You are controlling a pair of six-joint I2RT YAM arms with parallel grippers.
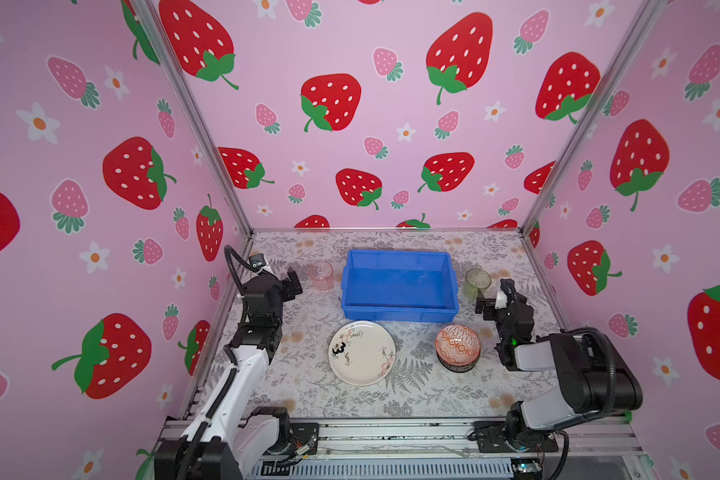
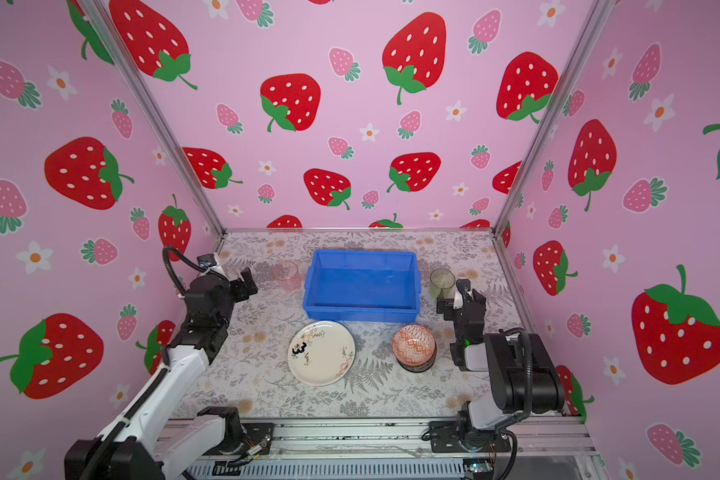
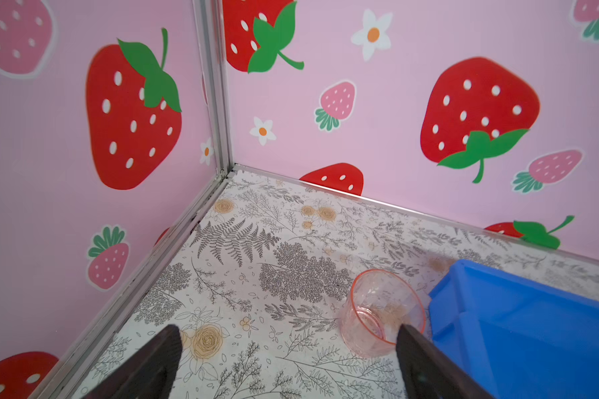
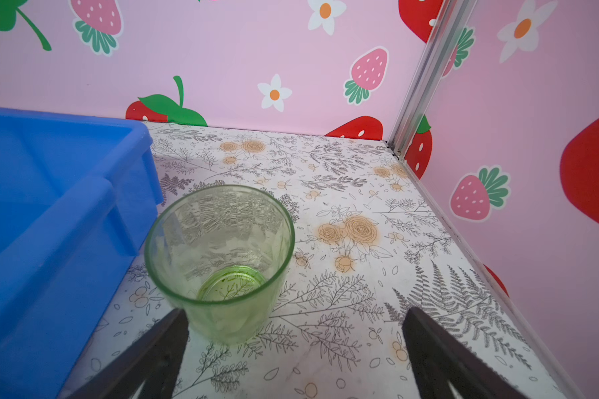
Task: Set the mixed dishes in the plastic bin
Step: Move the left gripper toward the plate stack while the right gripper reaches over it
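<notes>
The bin (image 1: 400,309) stands at the back middle of the table (image 1: 304,386). All the dishes in view stand outside it, on the table.

The pink tumbler (image 1: 321,276) is upright just beside the bin's left wall. The green tumbler (image 1: 477,283) is upright just beside the right wall. In both top views a narrow strip of table shows between each tumbler and the bin.

In front of the bin the white plate (image 1: 361,353) with black marks lies flat, near the front wall but not touching it. To its right the orange-red bowl (image 1: 458,347) sits mouth up, apart from both the plate and the bin.

The left end effector (image 1: 295,283) hangs just left of the pink tumbler. Its jaws are spread wide and grip no dish. In the left wrist view one of its fingers (image 3: 429,366) overlaps the tumbler's near edge, and I cannot tell whether they touch.

The right end effector (image 1: 493,296) hangs just in front of the green tumbler, its jaws also wide apart. In the right wrist view the tumbler stands ahead of the fingers (image 4: 159,352), closer to the one on the bin's side, and is not clamped.
</notes>
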